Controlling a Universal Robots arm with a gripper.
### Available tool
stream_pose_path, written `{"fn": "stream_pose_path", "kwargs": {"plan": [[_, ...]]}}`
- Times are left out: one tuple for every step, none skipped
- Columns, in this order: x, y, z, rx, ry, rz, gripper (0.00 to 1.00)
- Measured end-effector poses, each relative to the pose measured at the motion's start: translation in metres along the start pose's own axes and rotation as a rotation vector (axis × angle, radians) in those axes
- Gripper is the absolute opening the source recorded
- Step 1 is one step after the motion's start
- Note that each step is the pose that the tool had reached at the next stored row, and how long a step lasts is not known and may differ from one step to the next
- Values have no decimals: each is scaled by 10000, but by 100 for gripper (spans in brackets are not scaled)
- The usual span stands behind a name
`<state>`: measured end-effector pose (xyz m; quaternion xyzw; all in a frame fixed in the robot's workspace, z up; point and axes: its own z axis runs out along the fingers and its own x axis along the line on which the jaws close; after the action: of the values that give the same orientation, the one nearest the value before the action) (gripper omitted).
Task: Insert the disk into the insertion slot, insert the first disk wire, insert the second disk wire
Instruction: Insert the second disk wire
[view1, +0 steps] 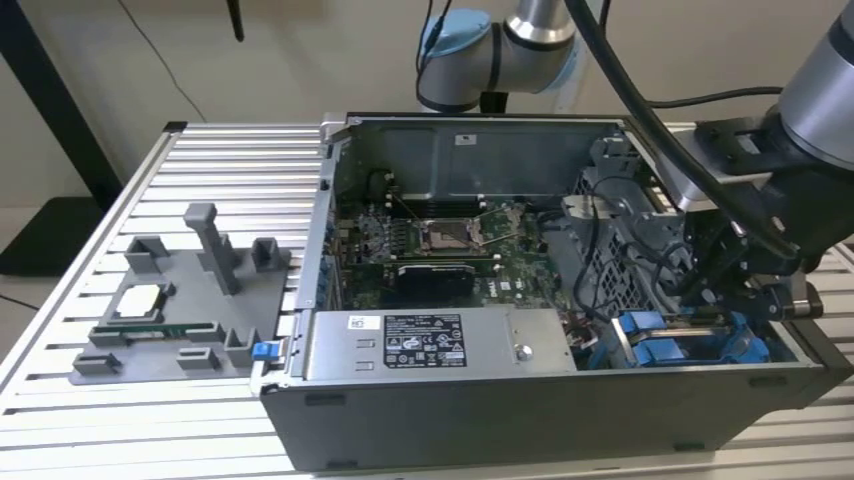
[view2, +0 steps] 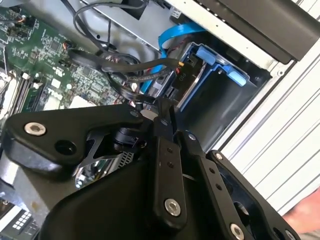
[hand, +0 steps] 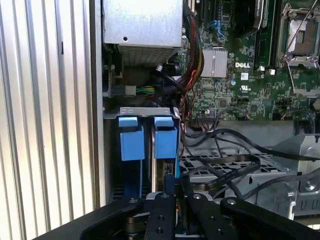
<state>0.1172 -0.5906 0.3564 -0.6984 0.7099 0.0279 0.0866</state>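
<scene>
my gripper (hand: 172, 192), fingers drawn nearly together on a dark wire plug, sits at the disk's (hand: 165, 170) end inside the insertion slot (hand: 140, 112), aligned for seating.

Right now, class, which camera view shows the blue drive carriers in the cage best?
The first wrist view: both blue carriers stand side by side, unobstructed. The exterior view shows them in front of the gripper; the second wrist view catches one obliquely.

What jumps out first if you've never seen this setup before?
An open computer case lies on a ribbed metal table, its green motherboard bare in the middle. At the exterior view's right, the robot's black pincer reaches down among bright blue drive carriers and tangled black cables.
</scene>
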Motion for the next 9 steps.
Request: {"fn": "stream_pose_path", "kwargs": {"plan": [[1,-5,7,0,-2,-1,0],[2,-10,15,0,-4,-2,0],[3,-15,22,-1,-4,-3,0],[5,-19,30,-1,-5,-4,0],[6,-23,38,-1,-6,-5,0],[7,-26,46,-1,-7,-6,0],[8,-28,54,0,-8,-5,0],[9,-32,62,0,-8,-6,0],[10,-35,69,-1,-7,-7,0]]}}
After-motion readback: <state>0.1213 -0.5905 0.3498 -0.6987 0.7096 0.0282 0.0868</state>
